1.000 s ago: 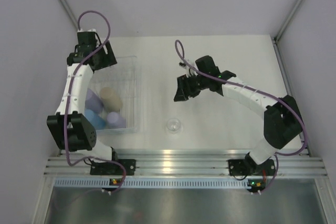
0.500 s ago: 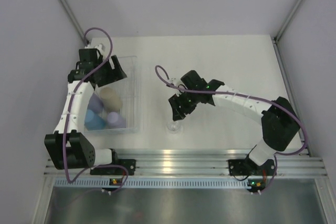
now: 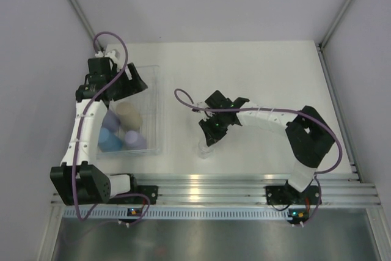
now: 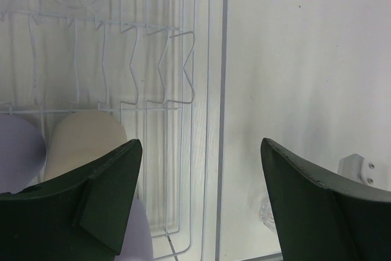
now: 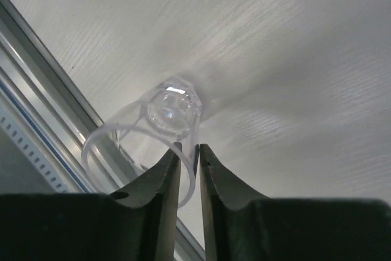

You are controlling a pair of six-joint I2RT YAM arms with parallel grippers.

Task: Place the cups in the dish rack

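A clear cup (image 3: pixel 204 149) stands on the white table near the front rail. In the right wrist view my right gripper (image 5: pixel 188 148) is shut on the wall of this clear cup (image 5: pixel 168 111), one finger inside the rim and one outside. From above, the right gripper (image 3: pixel 211 136) sits just behind the cup. The dish rack (image 3: pixel 156 108) at the left holds a beige cup (image 3: pixel 128 113), two lavender cups (image 3: pixel 109 117) (image 3: pixel 135 140) and a blue cup (image 3: pixel 110 142). My left gripper (image 3: pixel 131 84) hangs open over the rack's far part, holding nothing. It looks down on the rack rim (image 4: pixel 214 90) and the beige cup (image 4: pixel 82 142).
An aluminium rail (image 3: pixel 208 187) runs along the table's near edge, close to the clear cup. White walls enclose the table on the left, right and back. The left arm's links stretch along the rack's left side.
My right arm has swung toward the near edge, reached the clear cup, and its jaws have closed on the cup's wall. The left gripper turned slightly over the rack.
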